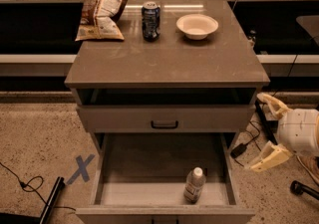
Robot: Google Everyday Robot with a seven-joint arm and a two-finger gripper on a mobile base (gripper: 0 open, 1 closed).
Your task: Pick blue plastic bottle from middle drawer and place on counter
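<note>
The blue plastic bottle (pixel 194 184) stands upright in the front right corner of the open middle drawer (pixel 149 194), white cap up. The counter (pixel 169 61) is the grey-brown top of the cabinet above it. My gripper (pixel 267 131) is to the right of the cabinet, outside the drawer, at about the height of the drawer's back. Its two pale fingers (pixel 264 157) are spread apart and hold nothing. It is right of and above the bottle, apart from it.
On the counter's far edge stand a chip bag (pixel 103 4), a dark soda can (pixel 150 20) and a white bowl (pixel 197 25). A shut drawer front with a black handle (pixel 164 124) sits above the open drawer. Cables (pixel 244 146) and blue tape (pixel 80 168) lie on the floor.
</note>
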